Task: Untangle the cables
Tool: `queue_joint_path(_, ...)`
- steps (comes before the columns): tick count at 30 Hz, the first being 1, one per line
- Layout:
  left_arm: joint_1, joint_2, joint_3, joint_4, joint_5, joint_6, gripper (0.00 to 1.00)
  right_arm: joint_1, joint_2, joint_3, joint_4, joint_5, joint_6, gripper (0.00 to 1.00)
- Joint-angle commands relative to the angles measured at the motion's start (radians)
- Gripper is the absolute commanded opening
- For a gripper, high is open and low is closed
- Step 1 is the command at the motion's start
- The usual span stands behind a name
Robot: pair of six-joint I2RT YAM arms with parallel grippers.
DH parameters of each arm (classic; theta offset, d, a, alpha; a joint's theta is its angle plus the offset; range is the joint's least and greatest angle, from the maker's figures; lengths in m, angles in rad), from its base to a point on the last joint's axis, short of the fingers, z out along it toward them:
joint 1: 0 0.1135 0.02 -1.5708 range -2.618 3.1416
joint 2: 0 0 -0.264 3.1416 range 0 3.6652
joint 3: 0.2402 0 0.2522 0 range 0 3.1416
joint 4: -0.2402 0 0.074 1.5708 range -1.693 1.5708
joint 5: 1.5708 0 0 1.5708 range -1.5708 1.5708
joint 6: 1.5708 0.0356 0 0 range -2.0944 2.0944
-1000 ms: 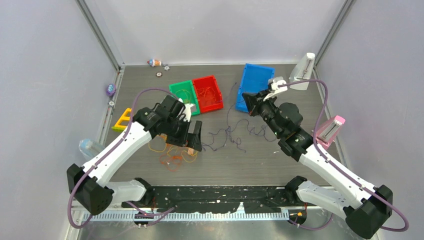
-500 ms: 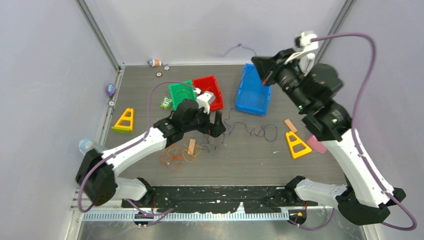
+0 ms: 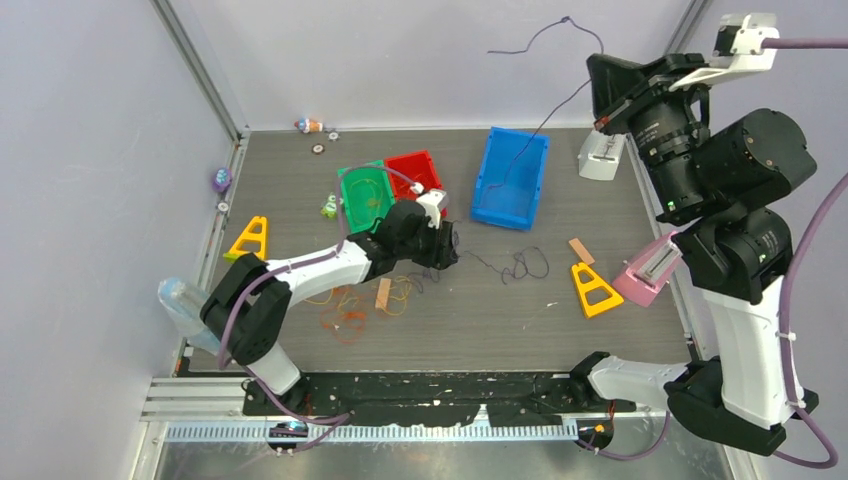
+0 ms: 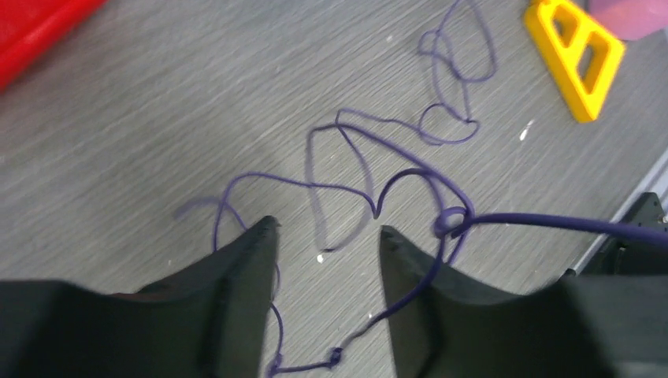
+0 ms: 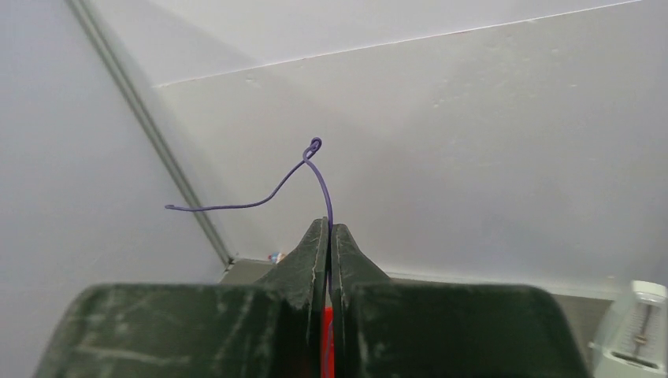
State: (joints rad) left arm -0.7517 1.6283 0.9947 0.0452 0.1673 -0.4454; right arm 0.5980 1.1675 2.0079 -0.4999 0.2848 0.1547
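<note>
The table [image 3: 470,330] is a dark grey board with a fine streaked grain, closed in by pale lilac walls [image 3: 420,60], with a metal post [image 3: 200,70] rising at the far left corner. The right gripper [image 3: 598,90] is raised high above the far right of the table, its fingers pressed together on the purple cable [image 3: 530,262]. In the right wrist view a long bent end of the cable [image 5: 236,206] sticks out past the closed tips of the right gripper [image 5: 328,228] against the wall. From there the cable slants down over the blue bin [image 3: 510,175] to loose loops lying mid-table, right of the left gripper [image 3: 447,243]. That gripper sits low over the board just near the red bin [image 3: 415,172] and green bin [image 3: 362,190]. In the left wrist view the left gripper [image 4: 327,244] has its fingers partly apart with the purple cable crossing the board between them, while it winds around both tips and runs off taut to the right from a small knot beside the right finger. The orange cable [image 3: 340,322] and yellow cable [image 3: 400,293] lie in tangled loops near-left of centre, around a tan block [image 3: 383,293]. Yellow triangles rest at the left [image 3: 248,238] and right [image 3: 595,288].
</note>
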Motion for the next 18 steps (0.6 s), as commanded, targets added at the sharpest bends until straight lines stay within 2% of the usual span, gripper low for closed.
queue_joint_path(1,0.020,-0.057,-0.023,-0.106,-0.099,-0.001,0.43,-0.008,-0.008,0.067,-0.011,0.234,-0.101,0.05)
queue_joint_path(3,0.034,-0.106,-0.070,-0.124,-0.123,-0.004,0.32,-0.009,-0.015,0.068,-0.014,0.315,-0.139,0.05)
queue_joint_path(6,0.064,-0.209,-0.155,-0.156,-0.185,-0.006,0.26,-0.012,-0.038,0.024,-0.014,0.415,-0.173,0.05)
queue_joint_path(8,0.097,-0.271,-0.175,-0.215,-0.218,-0.012,0.21,-0.015,-0.061,-0.059,-0.015,0.442,-0.170,0.05)
queue_joint_path(11,0.162,-0.362,-0.193,-0.296,-0.247,-0.036,0.03,-0.018,-0.114,-0.175,-0.018,0.446,-0.125,0.05)
queue_joint_path(12,0.188,-0.391,-0.196,-0.315,-0.242,-0.046,0.00,-0.023,-0.123,-0.236,-0.017,0.448,-0.101,0.05)
queue_joint_path(16,0.257,-0.522,-0.191,-0.383,-0.250,-0.054,0.00,-0.062,-0.146,-0.381,-0.020,0.384,-0.040,0.05)
queue_joint_path(18,0.280,-0.595,-0.185,-0.413,-0.268,-0.045,0.00,-0.098,-0.131,-0.397,-0.019,0.331,-0.020,0.05)
